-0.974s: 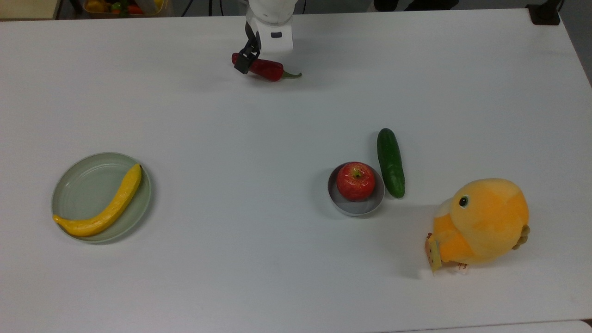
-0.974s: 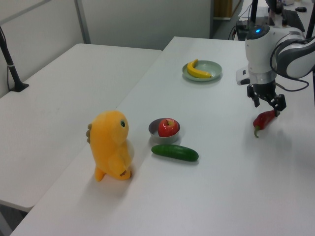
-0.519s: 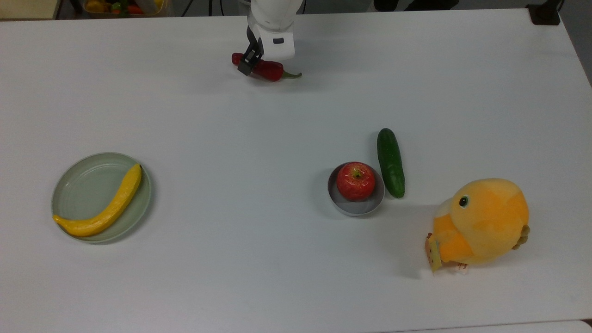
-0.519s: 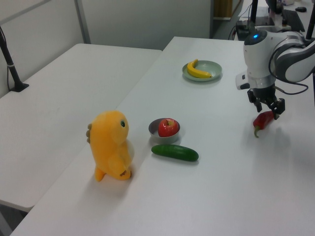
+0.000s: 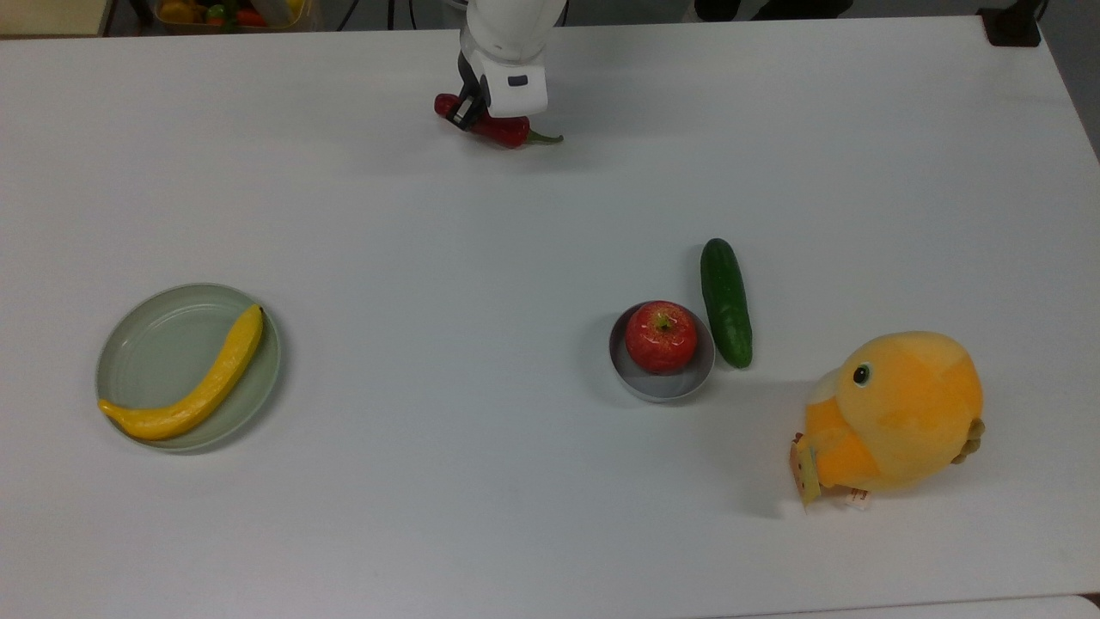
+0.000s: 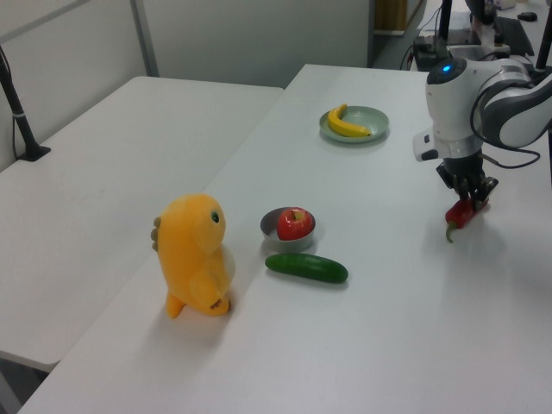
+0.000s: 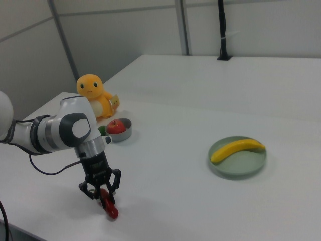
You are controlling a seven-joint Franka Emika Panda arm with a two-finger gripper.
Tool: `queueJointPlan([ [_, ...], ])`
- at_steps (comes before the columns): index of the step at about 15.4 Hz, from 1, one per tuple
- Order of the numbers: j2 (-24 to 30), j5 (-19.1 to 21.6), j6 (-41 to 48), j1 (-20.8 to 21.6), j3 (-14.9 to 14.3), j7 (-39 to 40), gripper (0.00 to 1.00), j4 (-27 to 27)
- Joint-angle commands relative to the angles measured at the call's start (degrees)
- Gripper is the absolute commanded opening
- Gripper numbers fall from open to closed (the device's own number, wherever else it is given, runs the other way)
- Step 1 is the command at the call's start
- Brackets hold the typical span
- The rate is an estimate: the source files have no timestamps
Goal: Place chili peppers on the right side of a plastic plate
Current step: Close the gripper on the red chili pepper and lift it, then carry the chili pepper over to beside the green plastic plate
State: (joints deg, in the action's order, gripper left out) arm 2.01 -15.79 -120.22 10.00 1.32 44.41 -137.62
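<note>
Fingers (image 7: 106,192) part open, straddling chili (image 5: 484,123) on worktop (image 5: 516,258), now clamped. Probably light, glossy, slippery: best gripped mid-body, not stem. Plate (image 5: 146,344) well apart, holding banana (image 5: 193,385).

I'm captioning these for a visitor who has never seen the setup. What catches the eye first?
The orange plush toy at the top view's lower right stands out most. Next, the red apple in its grey bowl beside a cucumber, then the white arm's tool down over the red chili at the table's far edge.
</note>
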Motion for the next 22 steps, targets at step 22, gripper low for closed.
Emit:
queueJointPlan([
  [22, -15.00, 24.74, 1.36, -13.16, -12.38, -3.89, 0.09, 41.55],
])
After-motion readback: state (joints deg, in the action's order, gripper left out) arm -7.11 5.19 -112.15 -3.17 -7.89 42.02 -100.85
